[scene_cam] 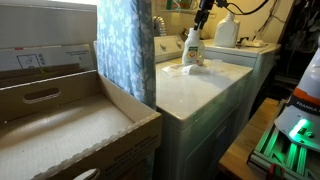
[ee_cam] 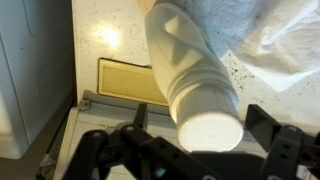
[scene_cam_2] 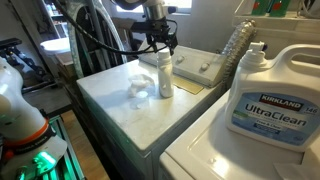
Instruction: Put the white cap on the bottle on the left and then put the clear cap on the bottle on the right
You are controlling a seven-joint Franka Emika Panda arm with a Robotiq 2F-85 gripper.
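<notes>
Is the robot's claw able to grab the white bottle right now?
Probably yes. The open gripper hangs just above the white bottle, a finger on each side of its top, nothing between.

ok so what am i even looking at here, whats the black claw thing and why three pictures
It's a robot arm ending in a two-fingered gripper. Two pictures come from cameras standing nearby; the third looks down from the arm's wrist. On the speckled white machine top are a white bottle and some crumpled white cloth or paper towel. A big detergent jug sits on the neighbouring machine. In the wrist view the white cap sits on the bottle, with the fingers open either side, holding nothing.
</notes>
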